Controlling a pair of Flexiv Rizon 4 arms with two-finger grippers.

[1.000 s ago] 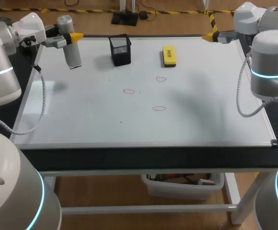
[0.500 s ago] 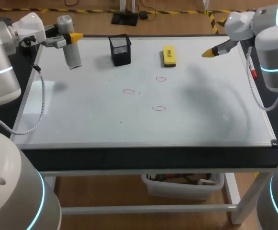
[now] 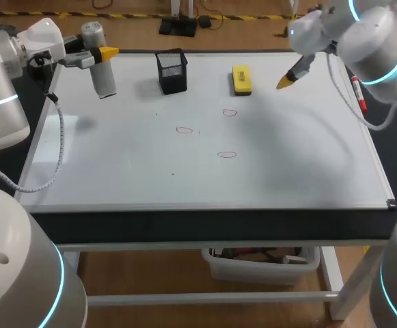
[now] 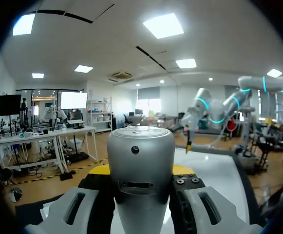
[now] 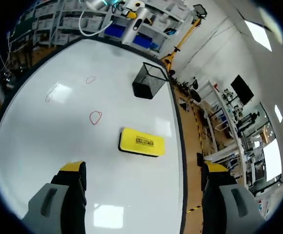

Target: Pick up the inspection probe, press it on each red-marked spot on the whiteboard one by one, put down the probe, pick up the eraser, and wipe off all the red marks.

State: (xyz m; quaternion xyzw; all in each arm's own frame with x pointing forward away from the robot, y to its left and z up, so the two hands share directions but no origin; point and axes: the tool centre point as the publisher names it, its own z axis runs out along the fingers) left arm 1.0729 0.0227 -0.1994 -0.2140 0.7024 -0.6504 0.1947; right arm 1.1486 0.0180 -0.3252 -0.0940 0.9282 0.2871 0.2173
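Observation:
My left gripper (image 3: 101, 52) is shut on the inspection probe (image 3: 102, 74), a grey cylinder held above the far left corner of the whiteboard (image 3: 294, 157). In the left wrist view the probe (image 4: 140, 146) fills the gap between the fingers of the left gripper (image 4: 141, 171). Three red marks (image 3: 230, 113) (image 3: 184, 130) (image 3: 227, 155) lie mid-board. The yellow eraser (image 3: 241, 79) rests flat at the far middle. My right gripper (image 3: 285, 82) hovers open just right of it. In the right wrist view the eraser (image 5: 141, 142) lies just ahead of the empty right gripper (image 5: 143, 168).
A black mesh pen holder (image 3: 172, 71) stands left of the eraser, and it also shows in the right wrist view (image 5: 149, 81). A red marker (image 3: 357, 92) lies along the board's right edge.
My right arm has swung in from the far right corner leftward over the board to beside the eraser. The left arm and probe have stayed still.

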